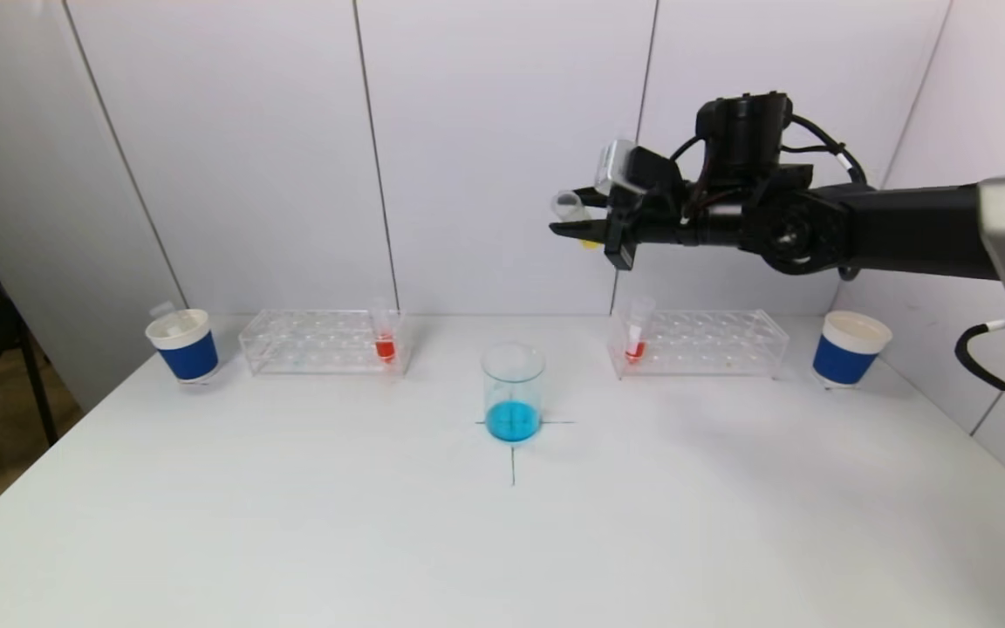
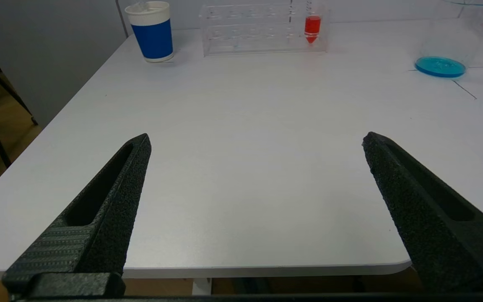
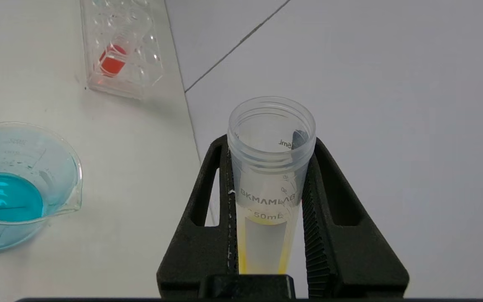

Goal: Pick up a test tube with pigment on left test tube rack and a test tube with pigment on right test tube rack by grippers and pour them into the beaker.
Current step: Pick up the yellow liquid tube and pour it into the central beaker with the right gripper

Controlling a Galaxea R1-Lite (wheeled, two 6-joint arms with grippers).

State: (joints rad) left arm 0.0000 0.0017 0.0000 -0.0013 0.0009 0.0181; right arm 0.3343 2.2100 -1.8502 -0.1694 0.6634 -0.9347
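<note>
- Right claw point(image 3: 268, 184) grasps a tube point(image 3: 270, 167) marked "50mL", yellow inside, high above the counter point(image 1: 293, 523).
- Left claw point(image 2: 256, 142) spread wide near the counter's edge.
- Beaker point(image 1: 513, 392) stands apart, blue inside.

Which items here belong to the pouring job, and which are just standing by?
Job: yellow tube held in right gripper; beaker; left rack; right rack; red tubes; paper cups.
Bystanders: left gripper, open.
</note>
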